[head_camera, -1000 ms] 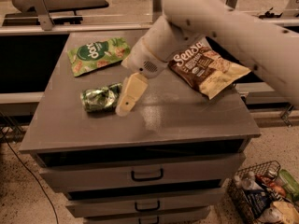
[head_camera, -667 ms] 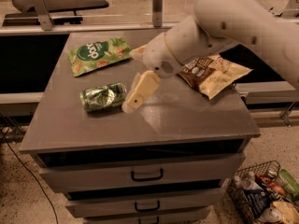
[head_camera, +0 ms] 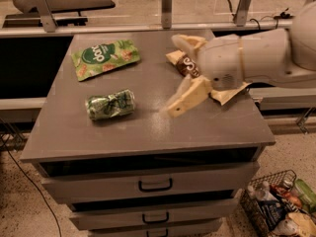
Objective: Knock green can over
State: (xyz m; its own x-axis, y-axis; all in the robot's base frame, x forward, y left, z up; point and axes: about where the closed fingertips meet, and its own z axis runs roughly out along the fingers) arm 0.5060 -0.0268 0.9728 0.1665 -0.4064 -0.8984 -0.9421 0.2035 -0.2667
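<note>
From my station I count one green can (head_camera: 109, 104), lying on its side on the table (head_camera: 148, 135). There are two snack bags: one green snack bag (head_camera: 104, 57) and one brown snack bag (head_camera: 186, 65), the brown one partly hidden behind the arm. I see one claw (head_camera: 174, 75), over the right half of the table and well apart from the can, with two pale fingers (head_camera: 190, 97) spread wide. There is one table, with three drawers (head_camera: 98, 189) in its front, each with one dark handle (head_camera: 155, 185), so three handles. Behind it stand three metal posts (head_camera: 167, 6). On the floor at lower right there is one wire basket (head_camera: 256, 218).
</note>
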